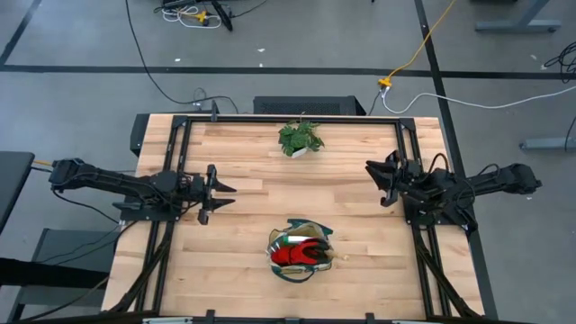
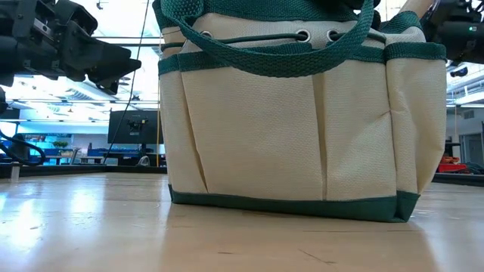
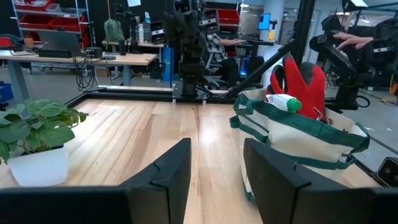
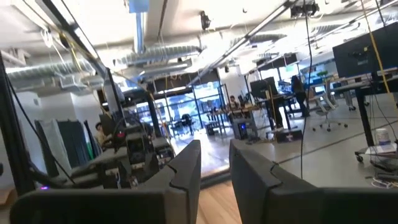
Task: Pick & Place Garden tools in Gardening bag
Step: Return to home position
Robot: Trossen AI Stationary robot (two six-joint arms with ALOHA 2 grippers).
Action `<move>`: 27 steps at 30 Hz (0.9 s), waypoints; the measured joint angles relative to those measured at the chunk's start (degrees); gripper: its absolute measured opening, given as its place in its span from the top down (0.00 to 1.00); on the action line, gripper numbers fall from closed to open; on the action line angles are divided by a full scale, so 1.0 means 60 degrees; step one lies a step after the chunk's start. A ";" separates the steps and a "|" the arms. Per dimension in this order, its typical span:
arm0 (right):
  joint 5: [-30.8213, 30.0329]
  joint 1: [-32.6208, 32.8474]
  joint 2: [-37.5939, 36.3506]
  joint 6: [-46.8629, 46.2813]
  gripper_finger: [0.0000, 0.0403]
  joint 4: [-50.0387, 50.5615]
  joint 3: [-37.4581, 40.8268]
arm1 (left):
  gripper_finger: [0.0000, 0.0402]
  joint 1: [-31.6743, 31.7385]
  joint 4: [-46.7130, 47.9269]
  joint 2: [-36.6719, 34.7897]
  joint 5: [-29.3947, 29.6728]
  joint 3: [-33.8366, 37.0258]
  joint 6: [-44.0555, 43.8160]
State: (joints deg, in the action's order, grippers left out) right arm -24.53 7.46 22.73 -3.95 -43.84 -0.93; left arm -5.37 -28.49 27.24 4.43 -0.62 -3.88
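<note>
**Inspector:** Where is the bag (image 2: 287, 136)?

**Onlooker:** Taking the table (image 1: 243, 261) from above with the far edge as twelve, it is at six o'clock. It is upright and near the front edge. The gloves (image 3: 308, 84) stand proud of its rim, and the spray bottle (image 3: 285, 102) lies against them with its nozzle poking out. I cannot tell what else is underneath.

**Inspector:** And the grippers?

**Onlooker:** The left gripper (image 1: 232, 195) is at nine o'clock, with its fingers partly open and nothing held. The right gripper (image 1: 378, 180) is at three o'clock. Its fingers stand a little apart, and it is empty too. Both are well clear of the bag, and no tools lie loose on the boards.

**Inspector:** Anything else on the table?

**Onlooker:** A plant (image 1: 301, 138) at twelve o'clock, well away from both arms.

**Inspector:** What are the hazards?

**Onlooker:** In my judgement there are few. The left gripper is the nearer one and points towards the middle. If it swung low towards six, a finger could catch a handle loop and tip the bag. The gloves and bottle sit high, so a tip or a knock would probably spill them. A careless sweep towards twelve could topple the plant.
</note>
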 joint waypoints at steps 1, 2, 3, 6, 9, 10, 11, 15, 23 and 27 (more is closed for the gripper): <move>-0.0004 0.0000 -0.0153 0.0000 0.79 0.0080 0.0000 | 0.62 -0.0001 0.0000 0.0000 0.0000 0.0000 0.0000; -0.0004 0.0000 -0.0311 0.0000 0.79 0.0161 0.0000 | 0.62 -0.0002 0.0000 0.0000 0.0000 0.0000 0.0000; -0.0002 0.0000 -0.0463 0.0000 0.79 0.0254 0.0000 | 0.62 -0.0002 0.0000 0.0000 0.0000 0.0000 0.0000; -0.0004 0.0001 -0.0887 -0.0001 0.79 0.0451 0.0000 | 0.62 -0.0002 0.0000 0.0000 0.0000 0.0000 0.0000; -0.0004 0.0000 -0.1253 0.0000 0.79 0.0583 0.0000 | 0.62 -0.0002 0.0000 0.0000 0.0000 0.0000 0.0000; -0.0004 0.0000 -0.1376 0.0000 0.79 0.0644 0.0000 | 0.62 -0.0002 0.0000 0.0000 0.0000 0.0000 0.0000; -0.0004 0.0000 -0.1509 0.0000 0.79 0.0718 0.0000 | 0.62 -0.0002 0.0000 0.0000 0.0000 0.0000 0.0000; -0.0006 0.0000 -0.2145 0.0000 0.79 0.1052 0.0000 | 0.62 -0.0002 0.0050 -0.0231 -0.0002 0.0015 0.0000; -0.0004 -0.0010 -0.3553 0.0000 0.79 0.1761 0.0000 | 0.62 -0.0002 0.0280 -0.2026 -0.0004 0.0018 0.0000; -0.0007 -0.0026 -0.3787 -0.0004 0.79 0.1877 -0.0011 | 0.62 -0.0002 0.0289 -0.3094 -0.0004 0.0022 -0.0001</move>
State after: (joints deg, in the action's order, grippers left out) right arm -24.58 7.31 0.01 -3.97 -32.58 -0.99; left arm -5.38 -26.76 8.68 4.40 -0.49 -3.88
